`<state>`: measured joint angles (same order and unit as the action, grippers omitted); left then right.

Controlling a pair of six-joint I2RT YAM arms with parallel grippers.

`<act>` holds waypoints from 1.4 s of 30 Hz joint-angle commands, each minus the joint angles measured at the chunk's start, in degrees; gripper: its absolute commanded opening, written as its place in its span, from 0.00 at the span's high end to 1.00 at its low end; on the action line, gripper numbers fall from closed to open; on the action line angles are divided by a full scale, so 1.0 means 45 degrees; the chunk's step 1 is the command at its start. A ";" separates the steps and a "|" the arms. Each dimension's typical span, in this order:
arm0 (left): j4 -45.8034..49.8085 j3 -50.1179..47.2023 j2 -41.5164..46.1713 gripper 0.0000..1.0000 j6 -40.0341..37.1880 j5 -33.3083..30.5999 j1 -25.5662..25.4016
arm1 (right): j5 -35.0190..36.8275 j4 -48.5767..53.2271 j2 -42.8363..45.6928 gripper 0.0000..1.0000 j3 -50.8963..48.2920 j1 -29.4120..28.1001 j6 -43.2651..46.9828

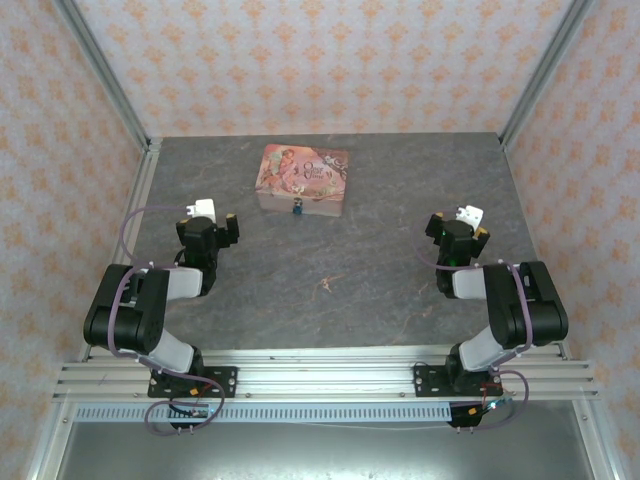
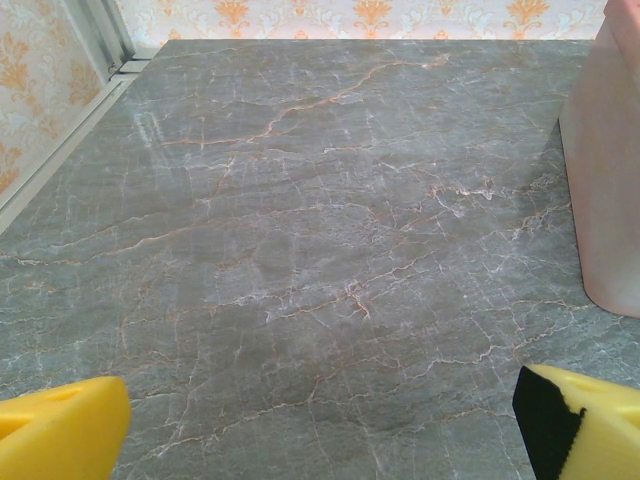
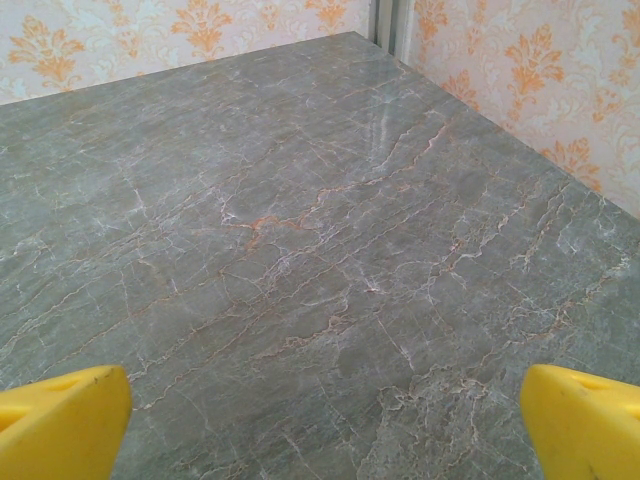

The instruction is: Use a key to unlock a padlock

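Teal-blue and tiny, the padlock (image 1: pixel 297 209) hangs at the middle of the near face of the pink tin box (image 1: pixel 303 170), which stands toward the far side of the grey marbled tabletop (image 1: pixel 400 190). From above its shackle looks closed at the tin's clasp, though it is too small for you to be sure. The key is too small to tell apart from the brownish veins in the stone, so you cannot say from these views where it lies.

Your left gripper (image 2: pixel 320 440) is released, its yellow fingertips (image 2: pixel 60 428) spread wide with nothing between them. It sits low over bare table, and the side wall of the tin is near its right finger. Your right gripper (image 3: pixel 320 430) is likewise spread and holds nothing. It faces the far right corner of the table, well apart from the tin and the lock.

By my reading, you are at the very start: nothing is gripped, the lock is untouched, and no key is in hand. Everything is left to do (finding the key comes first). You then need to pick it up by its bow, steady the padlock or tin with the other arm, seat the blade in the keyway, turn it, and free the shackle.
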<state>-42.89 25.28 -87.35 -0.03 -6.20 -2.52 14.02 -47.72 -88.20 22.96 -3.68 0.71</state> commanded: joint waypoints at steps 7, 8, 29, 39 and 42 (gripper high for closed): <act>0.0155 -0.0139 0.0329 0.00 -0.0159 0.0112 -0.0062 | -0.0035 0.0098 0.0237 0.01 -0.0082 0.0076 -0.0130; 0.0153 -0.0147 0.0339 0.00 -0.0155 0.0108 -0.0045 | -0.0044 0.0098 0.0252 0.01 -0.0083 0.0076 -0.0135; 0.0318 -0.0065 0.0361 0.00 -0.0255 0.0638 0.0033 | -0.0052 0.0066 0.0250 0.01 -0.0102 0.0076 -0.0129; 0.6847 0.1962 0.3163 0.02 0.0648 0.0505 -0.0099 | -0.0464 0.5585 0.2171 0.00 0.2004 0.0076 -0.0507; 0.9670 0.2884 0.3923 0.10 0.1105 0.0785 -0.0361 | -0.0926 0.8315 0.2857 0.03 0.3042 0.0076 -0.1574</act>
<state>-15.05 34.89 -72.05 2.35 -3.40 -3.07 11.68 -25.56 -78.48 32.71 -3.68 -1.61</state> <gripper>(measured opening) 0.921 0.983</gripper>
